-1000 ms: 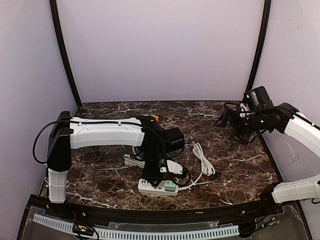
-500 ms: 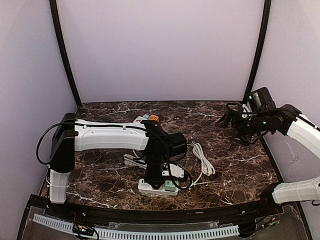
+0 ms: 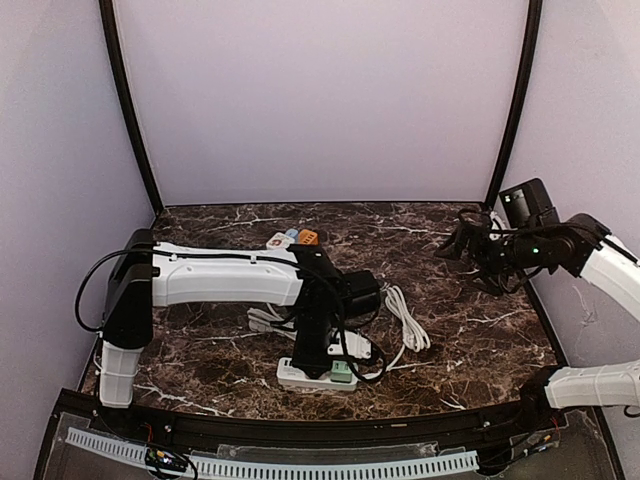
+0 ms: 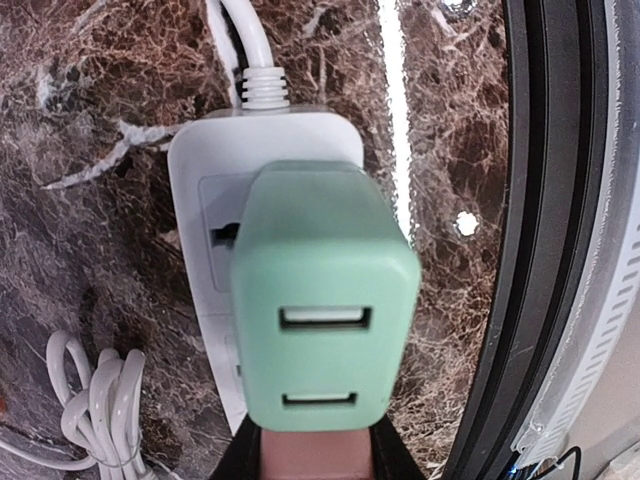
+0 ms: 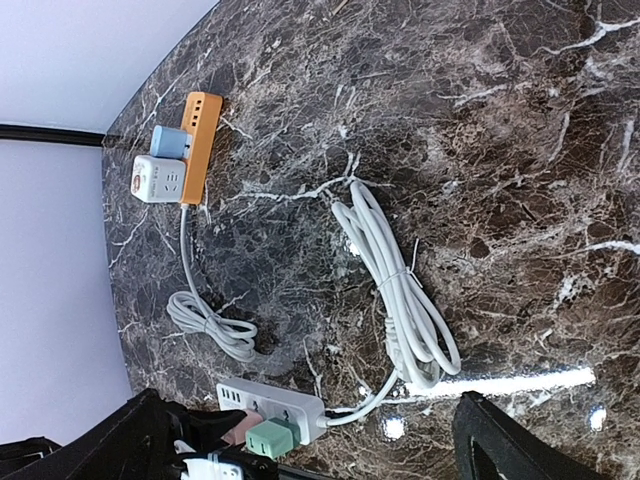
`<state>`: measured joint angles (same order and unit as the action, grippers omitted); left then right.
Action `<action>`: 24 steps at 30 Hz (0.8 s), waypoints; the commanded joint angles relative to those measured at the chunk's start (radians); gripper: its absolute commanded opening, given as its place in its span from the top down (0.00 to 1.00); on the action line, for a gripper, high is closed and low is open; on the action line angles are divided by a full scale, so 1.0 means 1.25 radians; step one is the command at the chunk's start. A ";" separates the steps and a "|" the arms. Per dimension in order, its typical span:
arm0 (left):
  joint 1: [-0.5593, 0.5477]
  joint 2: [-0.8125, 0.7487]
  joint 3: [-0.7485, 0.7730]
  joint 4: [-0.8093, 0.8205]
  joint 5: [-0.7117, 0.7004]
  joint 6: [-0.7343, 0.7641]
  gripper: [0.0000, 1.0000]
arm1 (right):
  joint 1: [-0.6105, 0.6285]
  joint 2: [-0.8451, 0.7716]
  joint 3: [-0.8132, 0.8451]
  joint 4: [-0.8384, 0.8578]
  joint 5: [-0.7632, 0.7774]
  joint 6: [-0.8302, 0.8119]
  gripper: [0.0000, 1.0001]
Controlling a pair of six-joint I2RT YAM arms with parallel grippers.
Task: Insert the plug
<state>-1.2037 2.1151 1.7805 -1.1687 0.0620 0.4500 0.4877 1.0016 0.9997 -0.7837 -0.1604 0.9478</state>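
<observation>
A mint-green plug point(image 4: 320, 310) with two USB slots facing up sits on the white power strip point(image 4: 195, 260) at the table's front, also seen from above point(image 3: 342, 372) and in the right wrist view point(image 5: 268, 438). My left gripper point(image 4: 315, 455) is closed on a pink plug beside the mint-green one, over the strip point(image 3: 300, 376). No finger wraps the mint-green plug. My right gripper point(image 3: 455, 245) hangs open high at the back right, far from the strip, with nothing in it.
An orange power strip point(image 5: 195, 140) with a blue and a white adapter lies at the back. The white strip's bundled cable point(image 5: 400, 290) lies right of centre; a smaller coil point(image 5: 210, 325) lies behind the strip. The table's black front rim point(image 4: 540, 250) runs close beside the strip.
My left arm has shifted slightly to the right over the strip. My right arm has moved a little right. Neither gripper's opening has changed.
</observation>
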 commanded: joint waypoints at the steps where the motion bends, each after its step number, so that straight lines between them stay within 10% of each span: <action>1: -0.015 0.026 0.022 0.003 -0.022 -0.022 0.99 | -0.005 -0.023 -0.017 -0.017 0.008 0.006 0.01; 24: -0.024 0.046 -0.042 0.098 -0.139 -0.098 0.99 | -0.005 -0.060 -0.045 -0.027 0.018 0.025 0.01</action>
<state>-1.2400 2.1384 1.7821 -1.1545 -0.0414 0.3546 0.4877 0.9440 0.9565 -0.8169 -0.1562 0.9649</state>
